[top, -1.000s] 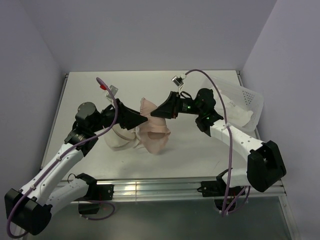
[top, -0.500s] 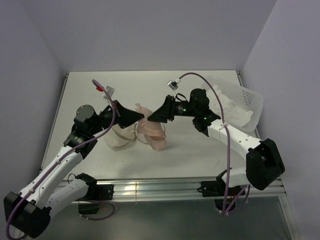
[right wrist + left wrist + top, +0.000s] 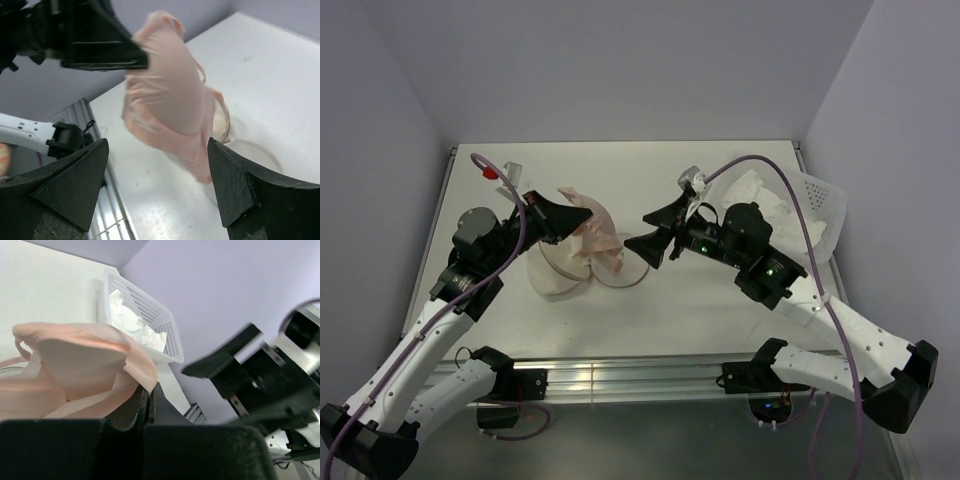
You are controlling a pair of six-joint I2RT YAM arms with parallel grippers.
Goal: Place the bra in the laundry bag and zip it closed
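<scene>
Versus the frame a second prior: right end effector [image 3: 650,230] had released the pale peach fabric bra [image 3: 595,232]. Left end effector [image 3: 563,208] had clenched on it. The bra hung crumpled over the whitish cylindrical mesh laundry bag [image 3: 556,277], centre-left on the tabletop [image 3: 700,300].
</scene>
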